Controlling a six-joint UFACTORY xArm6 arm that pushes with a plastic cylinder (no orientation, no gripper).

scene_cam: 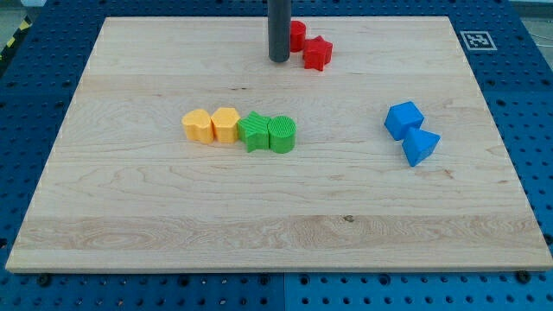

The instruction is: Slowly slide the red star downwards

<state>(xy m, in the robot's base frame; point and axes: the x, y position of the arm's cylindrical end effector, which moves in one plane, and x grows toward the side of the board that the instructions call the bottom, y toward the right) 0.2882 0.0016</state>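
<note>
The red star (318,53) lies near the view's top, right of centre. A second red block (296,34), shape unclear, touches its upper left and is partly hidden by the rod. My tip (278,60) rests on the board just left of the red star, a short gap apart, and below the other red block.
The wooden board (130,225) lies on a blue pegboard table. Two yellow blocks (198,125) (225,124), a green star (254,131) and a green cylinder (282,134) form a row at centre left. A blue cube (403,119) and a blue triangular block (421,146) sit at the right.
</note>
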